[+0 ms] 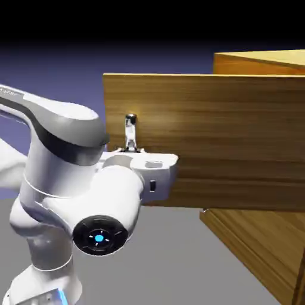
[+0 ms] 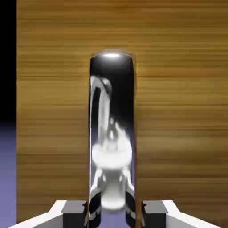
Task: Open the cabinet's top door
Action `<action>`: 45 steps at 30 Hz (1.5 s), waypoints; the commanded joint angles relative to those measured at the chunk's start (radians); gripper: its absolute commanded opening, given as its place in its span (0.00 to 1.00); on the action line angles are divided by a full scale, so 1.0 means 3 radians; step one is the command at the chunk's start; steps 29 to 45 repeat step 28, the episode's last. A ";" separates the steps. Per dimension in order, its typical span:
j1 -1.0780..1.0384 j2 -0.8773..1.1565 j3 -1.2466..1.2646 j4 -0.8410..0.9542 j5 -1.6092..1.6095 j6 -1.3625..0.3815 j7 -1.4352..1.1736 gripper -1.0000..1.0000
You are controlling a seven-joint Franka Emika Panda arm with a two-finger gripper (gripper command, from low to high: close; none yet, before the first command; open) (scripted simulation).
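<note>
Top door (image 1: 238, 134): is standing swung out from the cabinet (image 1: 277, 58), its free edge pointing to the exterior view's left, its body overlapping the cabinet's upper part. Judged: opening is well under way; whether the swing is enough is uncertain.

Handle (image 2: 112, 102): an upright silver bar is sitting near the door's free edge, well in from its top edge. The claw (image 2: 114, 214) is pinching the bar at its lower stretch, one fingertip on each side.

Handling (judged): the panel is looking stiff and fairly heavy, but hinged, so it should be following an arc rather than a straight pull. The polished metal may be slippery; a sideways tug could be sliding the tips along it. Best hold: across the bar's two long sides, nearer mid-height if regripping, with the wrist turning as the door turns. Fragility is not seeming a concern.

Views: the exterior view is showing the door's angle to the cabinet and the white arm (image 1: 113, 196) reaching in from the lower left, the hand partly masking the grip. The hand view is showing the tips flanking the bar and pale reflections in the metal, but is leaving out the cabinet body, so the swing cannot be read there.
</note>
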 commanded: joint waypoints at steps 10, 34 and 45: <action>0.1209 0.0358 -0.1115 0.0931 -0.0302 -0.0642 -0.0158 0.00; 0.3156 -0.0364 -0.2373 0.2482 -0.0757 -0.1319 0.0352 1.00; 0.3156 -0.0364 -0.2373 0.2482 -0.0757 -0.1319 0.0352 1.00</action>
